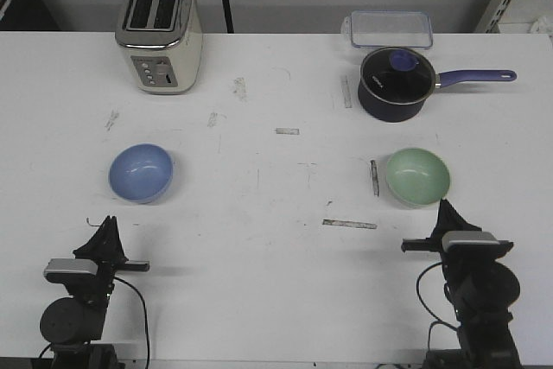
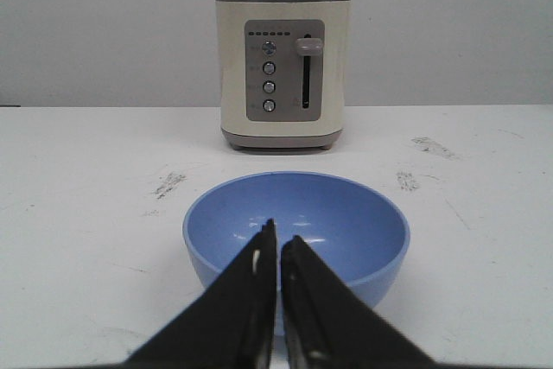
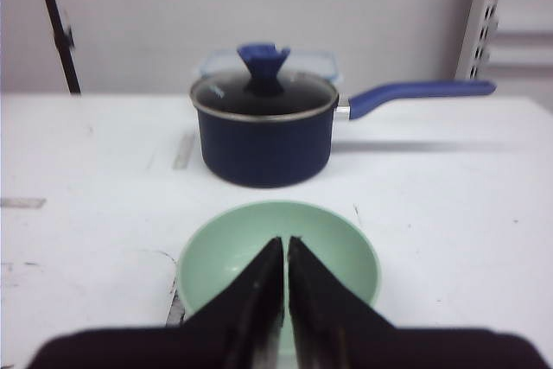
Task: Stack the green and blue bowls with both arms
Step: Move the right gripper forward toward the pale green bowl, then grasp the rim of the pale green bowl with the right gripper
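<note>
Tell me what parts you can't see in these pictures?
- Blue bowl: near rim hidden by the left hand, left wrist view.
- Green bowl: near rim hidden by the right hand, right wrist view.
- Toaster button markings: too small, front view.
- Box behind the pot: partly hidden, front view.
</note>
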